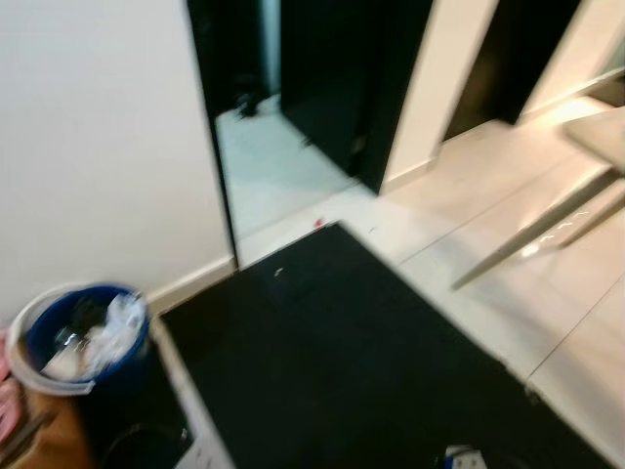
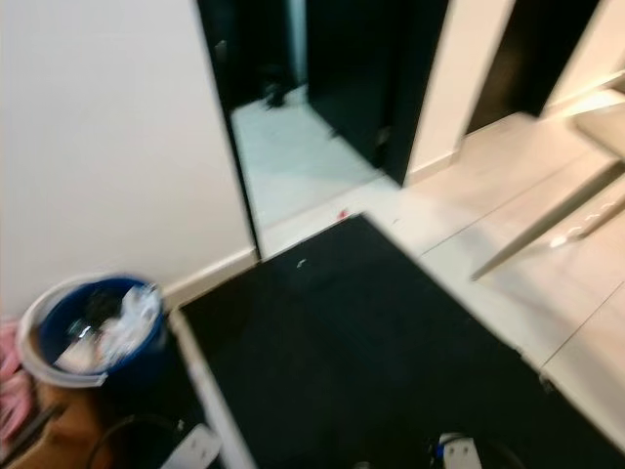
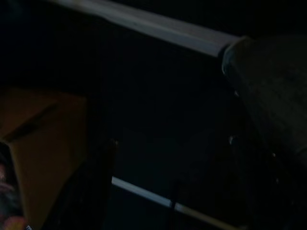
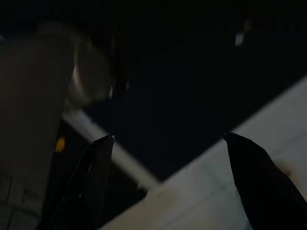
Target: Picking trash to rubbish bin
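On the floor to my left, against the white wall, stands the rubbish bin, a blue bucket with a pale liner folded over its rim and crumpled paper and plastic already inside. A cardboard box sits just beside it, nearer to me. A black mat spreads across the pale tiled floor, and beyond it a dark doorway opens onto more tile.

The head views are blurred, so I judge I am mid-turn or mid-step and looking for trash. Candidates are small: a white speck on the mat's far part and a red fleck on the tile past its edge. I cannot tell what either of them is.

My right pincer hangs with its fingers spread wide and nothing between them, over the border of mat and tile. My left wrist view is too dark to tell how the left pincer stands; only the box and a pale strip can be made out.

To do this well, I should stop and let the view settle, pick the nearest scrap, bend low, and remember the bin stays at my left.
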{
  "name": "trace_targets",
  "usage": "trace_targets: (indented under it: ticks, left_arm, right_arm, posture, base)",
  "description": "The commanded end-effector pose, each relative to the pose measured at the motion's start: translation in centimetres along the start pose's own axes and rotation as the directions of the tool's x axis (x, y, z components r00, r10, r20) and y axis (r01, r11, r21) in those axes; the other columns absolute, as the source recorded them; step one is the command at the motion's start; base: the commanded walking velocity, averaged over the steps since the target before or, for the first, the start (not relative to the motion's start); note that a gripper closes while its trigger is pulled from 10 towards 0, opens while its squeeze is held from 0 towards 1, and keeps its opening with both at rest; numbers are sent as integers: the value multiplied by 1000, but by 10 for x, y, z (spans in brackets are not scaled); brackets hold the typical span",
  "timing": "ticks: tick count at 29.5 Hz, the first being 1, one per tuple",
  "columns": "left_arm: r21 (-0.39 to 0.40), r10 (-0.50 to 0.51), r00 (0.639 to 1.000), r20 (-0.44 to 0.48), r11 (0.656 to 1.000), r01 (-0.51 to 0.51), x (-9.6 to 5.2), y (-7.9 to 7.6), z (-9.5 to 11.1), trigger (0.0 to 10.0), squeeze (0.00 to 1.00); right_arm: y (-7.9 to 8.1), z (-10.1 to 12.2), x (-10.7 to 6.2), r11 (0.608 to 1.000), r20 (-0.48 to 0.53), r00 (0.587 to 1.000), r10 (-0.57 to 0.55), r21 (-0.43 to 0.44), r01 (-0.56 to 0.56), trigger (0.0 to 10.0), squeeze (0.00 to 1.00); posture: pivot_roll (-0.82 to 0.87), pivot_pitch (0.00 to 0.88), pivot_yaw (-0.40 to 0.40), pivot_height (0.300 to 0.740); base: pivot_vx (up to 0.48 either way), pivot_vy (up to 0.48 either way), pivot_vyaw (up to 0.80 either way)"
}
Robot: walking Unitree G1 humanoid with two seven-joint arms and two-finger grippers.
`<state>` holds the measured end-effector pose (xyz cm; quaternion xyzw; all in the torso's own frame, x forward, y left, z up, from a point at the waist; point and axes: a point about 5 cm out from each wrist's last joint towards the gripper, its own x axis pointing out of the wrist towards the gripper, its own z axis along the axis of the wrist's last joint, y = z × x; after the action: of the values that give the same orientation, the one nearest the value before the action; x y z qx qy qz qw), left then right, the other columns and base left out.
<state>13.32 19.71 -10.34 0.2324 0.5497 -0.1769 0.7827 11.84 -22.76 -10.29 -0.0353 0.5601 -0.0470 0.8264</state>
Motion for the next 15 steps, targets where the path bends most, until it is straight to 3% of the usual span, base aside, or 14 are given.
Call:
trace_targets:
  ticks: [1,15]
  left_arm:
    - [2,-60,998,-33,998,60,1,-16,-8,10000,0]
    - [4,-62,997,-34,998,63,1,-17,-8,10000,0]
  right_arm:
    - [-3,-11,-1,1000,-39,999,-4,-1,4,10000,0]
    - [-10,-10,-2,1000,-38,999,-11,0,11,10000,0]
  posture:
    - [-31,114,29,740]
    - [-35,117,28,740]
  base:
    - [0,0,-781]
    - [0,0,-786]
